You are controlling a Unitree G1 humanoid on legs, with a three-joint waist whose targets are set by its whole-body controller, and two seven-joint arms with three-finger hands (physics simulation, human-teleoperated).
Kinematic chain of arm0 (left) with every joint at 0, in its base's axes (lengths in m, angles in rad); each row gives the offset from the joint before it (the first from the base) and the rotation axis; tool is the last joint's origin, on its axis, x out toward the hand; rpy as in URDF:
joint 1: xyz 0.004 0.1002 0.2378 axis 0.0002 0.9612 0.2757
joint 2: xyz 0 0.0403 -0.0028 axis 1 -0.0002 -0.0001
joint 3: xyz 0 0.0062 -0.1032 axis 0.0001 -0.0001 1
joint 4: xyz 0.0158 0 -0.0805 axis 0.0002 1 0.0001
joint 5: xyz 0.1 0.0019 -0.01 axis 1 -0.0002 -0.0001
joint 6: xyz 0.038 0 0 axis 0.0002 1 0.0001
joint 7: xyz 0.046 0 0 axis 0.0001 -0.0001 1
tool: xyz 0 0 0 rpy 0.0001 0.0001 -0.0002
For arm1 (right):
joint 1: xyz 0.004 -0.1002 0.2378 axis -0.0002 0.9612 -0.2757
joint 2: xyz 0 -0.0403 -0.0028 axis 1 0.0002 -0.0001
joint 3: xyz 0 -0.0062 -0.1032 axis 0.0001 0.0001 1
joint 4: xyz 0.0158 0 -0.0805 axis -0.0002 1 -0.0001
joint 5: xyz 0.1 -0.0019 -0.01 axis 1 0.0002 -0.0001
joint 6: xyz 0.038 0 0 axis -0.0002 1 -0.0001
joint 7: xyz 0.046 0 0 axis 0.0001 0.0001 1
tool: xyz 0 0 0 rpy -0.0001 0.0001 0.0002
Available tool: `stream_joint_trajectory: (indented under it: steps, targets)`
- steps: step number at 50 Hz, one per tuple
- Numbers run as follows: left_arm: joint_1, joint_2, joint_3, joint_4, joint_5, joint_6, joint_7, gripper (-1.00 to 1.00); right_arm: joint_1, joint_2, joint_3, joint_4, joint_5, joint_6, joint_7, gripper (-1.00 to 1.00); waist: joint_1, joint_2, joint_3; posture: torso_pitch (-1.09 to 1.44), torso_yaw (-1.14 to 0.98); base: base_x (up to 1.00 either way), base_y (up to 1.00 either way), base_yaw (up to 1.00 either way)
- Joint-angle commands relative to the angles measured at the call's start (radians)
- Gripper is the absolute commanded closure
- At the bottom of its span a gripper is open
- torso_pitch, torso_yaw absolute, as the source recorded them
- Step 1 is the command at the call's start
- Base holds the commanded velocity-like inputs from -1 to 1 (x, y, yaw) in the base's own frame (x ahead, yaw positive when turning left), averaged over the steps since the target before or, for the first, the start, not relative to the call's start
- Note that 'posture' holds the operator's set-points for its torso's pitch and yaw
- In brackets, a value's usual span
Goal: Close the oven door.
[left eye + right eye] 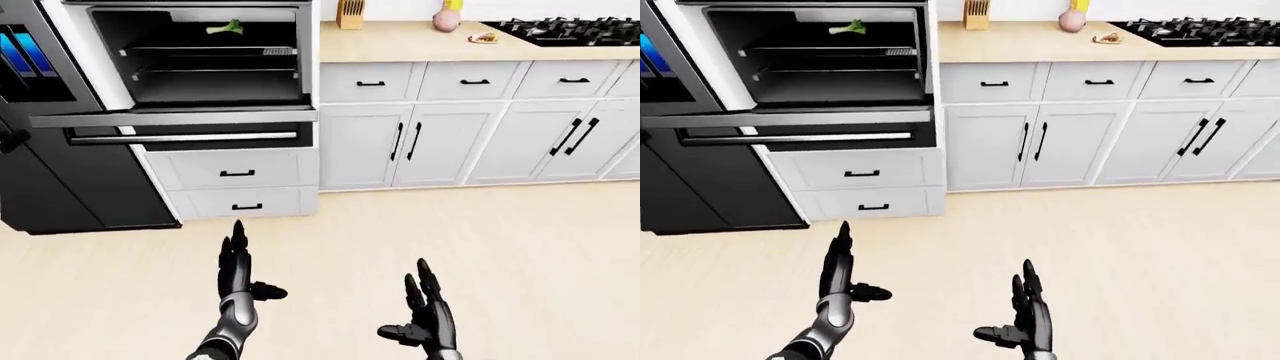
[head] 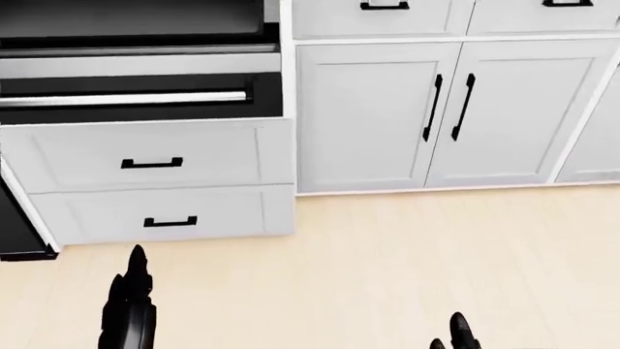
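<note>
Two black hands float low over the pale wood floor (image 1: 520,247), and neither one holds anything. No brand mark or lettering can be read on any appliance or cabinet.

In the left-eye view the oven (image 1: 200,56) sits at upper left with its cavity exposed; wire racks (image 1: 210,51) cross it, and a small green vegetable (image 1: 224,28) lies on the upper one. The oven door (image 1: 175,118) hangs folded down flat below the cavity, its steel edge facing the camera and a long bar handle (image 1: 185,138) running just beneath. Under the door are two white drawers (image 1: 238,173) with black pulls, both pushed in. A dark tall appliance (image 1: 60,157) stands at the far left.

Right of the oven, white cabinets (image 1: 455,142) carry a light counter (image 1: 420,41). On it stand a wooden knife block (image 1: 351,13), a rounded pink and yellow item (image 1: 447,16) and some small food beside a black cooktop (image 1: 575,31).

The left hand (image 1: 238,266) is raised with fingers straight, pointing up toward the drawers, thumb spread to the side. The right hand (image 1: 428,311) is lower, fingers likewise extended and splayed, palm turned inward. Both are well apart from the oven door.
</note>
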Motion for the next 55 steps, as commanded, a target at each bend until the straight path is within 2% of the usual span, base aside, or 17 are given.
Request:
stream_joint_trajectory:
  steps: [1, 2, 4, 13, 16, 18, 19, 20, 23, 29, 31, 33, 34, 45, 50, 51, 55]
  targets:
    - [-0.025, -0.001, -0.002, -0.029, 0.003, -0.022, 0.008, -1.00, -0.012, -0.009, -0.005, -0.017, 0.005, -0.024, 0.004, -1.00, -0.007, -0.027, -0.017, 0.00, 0.00, 0.00, -0.14, 0.00]
    - [-0.026, -0.001, -0.001, -0.029, 0.002, -0.021, 0.007, -1.00, -0.013, -0.009, -0.005, -0.017, 0.005, -0.024, 0.004, -1.00, -0.014, 0.027, -0.010, 0.00, 0.00, 0.00, -0.13, 0.00]
    - [-0.025, -0.001, -0.001, -0.029, 0.002, -0.020, 0.008, -1.00, -0.016, -0.010, -0.006, -0.015, 0.006, -0.024, 0.006, -1.00, -0.016, 0.023, -0.012, 0.00, 0.00, 0.00, -0.13, 0.00]
    - [-0.021, -0.001, -0.001, -0.028, 0.004, -0.021, 0.008, -1.00, -0.009, -0.006, -0.009, -0.009, 0.014, -0.037, 0.017, -1.00, -0.010, 0.100, -0.004, 0.00, 0.00, 0.00, -0.14, 0.00]
    - [-0.022, 0.000, 0.001, -0.028, 0.003, -0.020, 0.007, -1.00, -0.009, -0.004, -0.010, -0.007, 0.015, -0.039, 0.020, -1.00, -0.011, 0.144, -0.004, 0.00, 0.00, 0.00, -0.13, 0.00]
    - [-0.023, 0.000, 0.001, -0.029, 0.002, -0.019, 0.006, -1.00, -0.010, -0.004, -0.010, -0.004, 0.016, -0.040, 0.019, -1.00, -0.006, 0.202, -0.023, 0.00, 0.00, 0.00, -0.14, 0.00]
    - [-0.023, 0.000, 0.002, -0.029, 0.001, -0.019, 0.005, -1.00, -0.010, -0.004, -0.010, -0.005, 0.016, -0.041, 0.019, -1.00, 0.003, 0.144, -0.003, 0.00, 0.00, 0.00, -0.13, 0.00]
    - [-0.023, 0.000, 0.002, -0.029, 0.001, -0.019, 0.006, -1.00, -0.009, -0.004, -0.010, -0.005, 0.016, -0.042, 0.020, -1.00, -0.007, 0.164, -0.007, 0.00, 0.00, 0.00, -0.12, 0.00]
    - [-0.023, 0.000, 0.001, -0.028, 0.002, -0.019, 0.006, -1.00, -0.008, -0.003, -0.010, -0.006, 0.017, -0.044, 0.019, -1.00, -0.001, 0.152, -0.014, 0.00, 0.00, 0.00, -0.13, 0.00]
    - [-0.021, 0.000, 0.000, -0.028, 0.002, -0.020, 0.006, -1.00, -0.011, -0.003, -0.010, -0.003, 0.018, -0.043, 0.022, -1.00, 0.001, 0.085, -0.004, 0.00, 0.00, 0.00, -0.13, 0.00]
    - [-0.021, 0.000, 0.001, -0.028, 0.002, -0.019, 0.004, -1.00, -0.013, -0.004, -0.010, -0.002, 0.018, -0.041, 0.022, -1.00, 0.000, 0.047, -0.006, 0.00, 0.00, 0.00, -0.13, 0.00]
    - [-0.022, 0.000, 0.001, -0.028, 0.002, -0.018, 0.004, -1.00, -0.015, -0.005, -0.009, -0.004, 0.017, -0.037, 0.020, -1.00, -0.005, -0.025, -0.022, 0.00, 0.00, 0.00, -0.14, 0.00]
    - [-0.021, -0.001, 0.001, -0.028, 0.002, -0.018, 0.004, -1.00, -0.015, -0.005, -0.009, -0.004, 0.017, -0.037, 0.019, -1.00, -0.015, 0.019, -0.010, 0.00, 0.00, 0.00, -0.13, 0.00]
    - [-0.022, -0.001, 0.002, -0.029, 0.000, -0.015, 0.000, -1.00, -0.021, -0.002, -0.012, -0.003, 0.022, -0.055, 0.041, -1.00, -0.046, 0.066, 0.012, 0.00, 0.00, 0.00, -0.02, 0.00]
    - [-0.019, -0.003, 0.001, -0.029, -0.001, -0.016, -0.001, -1.00, -0.028, -0.002, -0.016, 0.002, 0.036, -0.034, 0.050, -1.00, -0.063, 0.147, -0.004, 0.00, 0.00, 0.00, 0.00, 0.00]
    - [-0.016, -0.003, -0.001, -0.028, 0.001, -0.019, 0.001, -1.00, -0.025, -0.002, -0.017, -0.002, 0.037, -0.034, 0.051, -1.00, -0.060, 0.114, 0.005, 0.00, 0.00, 0.00, 0.00, 0.00]
    - [-0.011, -0.004, -0.003, -0.028, 0.005, -0.020, 0.002, -1.00, -0.030, -0.001, -0.020, 0.008, 0.046, -0.030, 0.062, -1.00, -0.057, 0.110, -0.012, 0.00, 0.00, 0.00, 0.00, 0.00]
